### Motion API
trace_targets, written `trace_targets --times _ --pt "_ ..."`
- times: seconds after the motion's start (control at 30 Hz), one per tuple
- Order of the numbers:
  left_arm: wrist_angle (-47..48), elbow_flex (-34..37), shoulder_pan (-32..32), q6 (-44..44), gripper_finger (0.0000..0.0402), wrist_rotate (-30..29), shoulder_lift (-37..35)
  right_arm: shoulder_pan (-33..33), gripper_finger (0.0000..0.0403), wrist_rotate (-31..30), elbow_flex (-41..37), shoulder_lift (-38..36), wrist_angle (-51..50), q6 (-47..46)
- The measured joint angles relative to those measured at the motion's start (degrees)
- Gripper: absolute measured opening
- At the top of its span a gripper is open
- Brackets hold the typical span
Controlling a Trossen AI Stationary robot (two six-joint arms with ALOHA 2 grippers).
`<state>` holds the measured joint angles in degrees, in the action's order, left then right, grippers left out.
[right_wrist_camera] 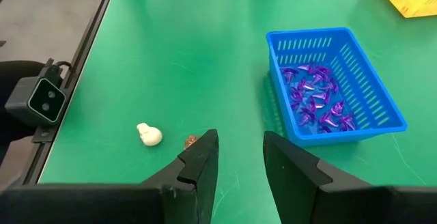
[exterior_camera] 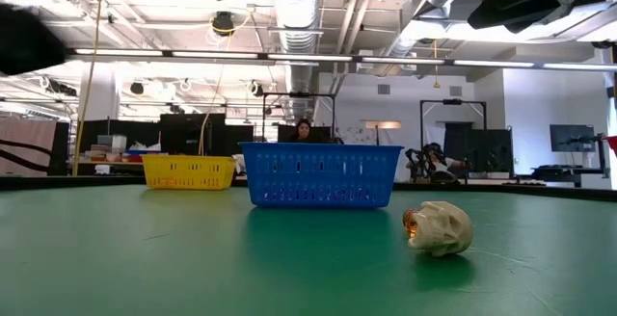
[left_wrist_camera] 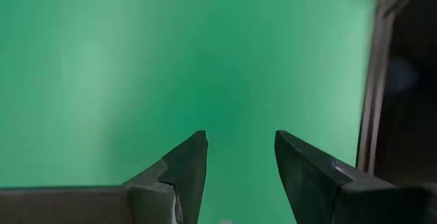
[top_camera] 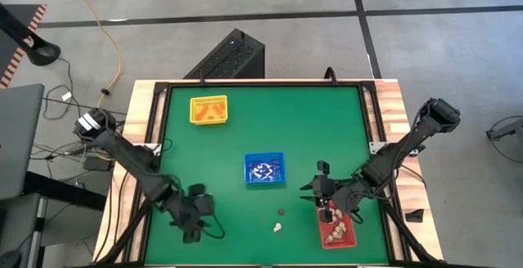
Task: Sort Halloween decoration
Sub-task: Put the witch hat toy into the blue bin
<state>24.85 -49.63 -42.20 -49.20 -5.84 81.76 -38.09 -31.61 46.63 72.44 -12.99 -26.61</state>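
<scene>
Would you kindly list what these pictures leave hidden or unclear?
- Yellow tray contents: too small in the high view, screened by its wall in the low view.
- Red tray: partly covered by the right gripper from above.
- Orange trinket: mostly behind the cream one, low view.

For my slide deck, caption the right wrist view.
Open right hand above green table, facing blue tray of purple trinkets and loose cream trinket.

Green table (top_camera: 229,149) carries three trays — yellow tray (top_camera: 208,110), blue tray (top_camera: 265,170), red tray (top_camera: 338,231) — plus a cream-white trinket (top_camera: 278,227) beside a brown trinket (top_camera: 280,212).
</scene>
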Motion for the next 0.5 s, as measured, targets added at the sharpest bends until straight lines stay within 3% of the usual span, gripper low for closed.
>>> trace_targets --times 0.13,0.23,0.37,0.5 --pt "7.3 -0.1 -5.4 -17.3 0.0161 4.5 -0.1 0.0 0.0148 0.0 0.0 0.0 0.0 0.1" --pt "9.0 -0.1 -9.4 -24.5 0.0161 5.3 -0.1 0.0 0.0148 0.0 0.0 0.0 0.0 0.1" --pt "8.6 -0.1 -13.4 -28.1 0.0161 1.2 -0.1 0.0 0.0148 0.0 0.0 0.0 0.0 0.1" --pt "8.6 -0.1 -16.3 -25.5 0.0160 -5.2 2.3 0.0 0.0148 0.0 0.0 0.0 0.0 0.1"
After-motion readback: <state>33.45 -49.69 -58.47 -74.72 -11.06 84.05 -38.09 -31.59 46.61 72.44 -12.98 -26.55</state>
